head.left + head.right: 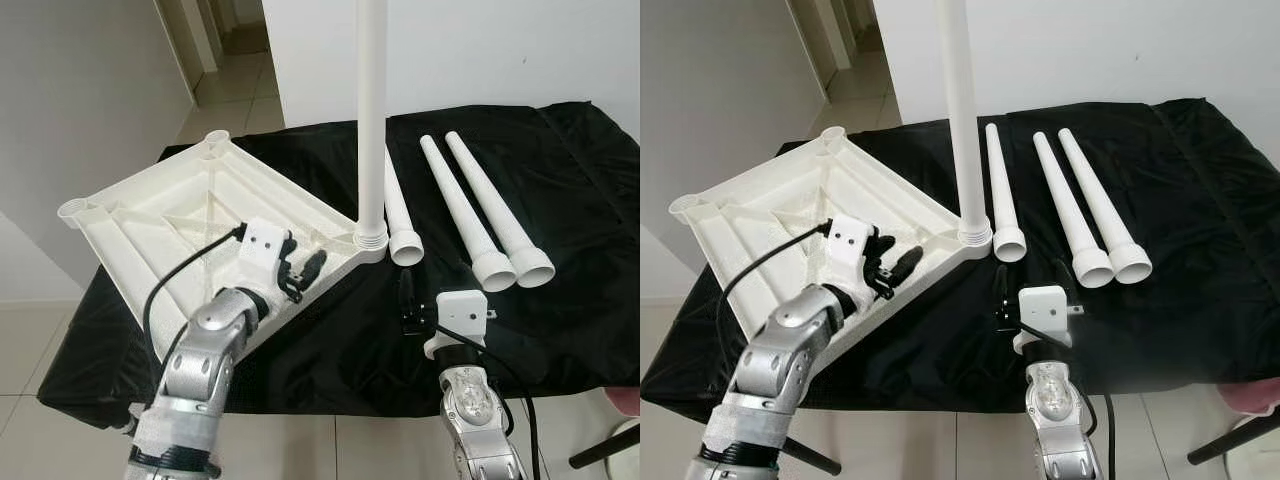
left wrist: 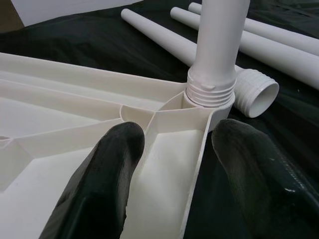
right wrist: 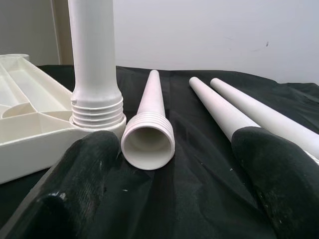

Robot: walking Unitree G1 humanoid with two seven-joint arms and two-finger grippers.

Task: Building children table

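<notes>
A: Upturned white tabletop [image 1: 170, 215] overhangs the black-draped table's [image 1: 560, 180] left edge, one leg [image 1: 371, 120] screwed upright at its right corner.

B: Left gripper [image 1: 300, 270] straddles that rim, fingers spread; right gripper [image 1: 408, 300] spread before the nearest loose leg [image 1: 398, 215]. Open cloth lies right.

So there's a black cloth [image 1: 560, 180] draped over the whole work surface, wrinkly toward the far right and hanging off the near edge. Behind it on the far side is a plain white wall [image 1: 480, 50]. Off to the far left a tiled hallway floor [image 1: 225, 95] runs away past another white wall [image 1: 80, 110], pale beige glossy tiles. The same sort of tile floor [image 1: 940, 445] shows below the near edge of the cloth. Down in the near right corner a dark leg or bar [image 1: 605, 448] sticks out at a slant, and there's something pinkish [image 1: 1250, 400] just under the cloth edge there, can't tell what it is.
</notes>
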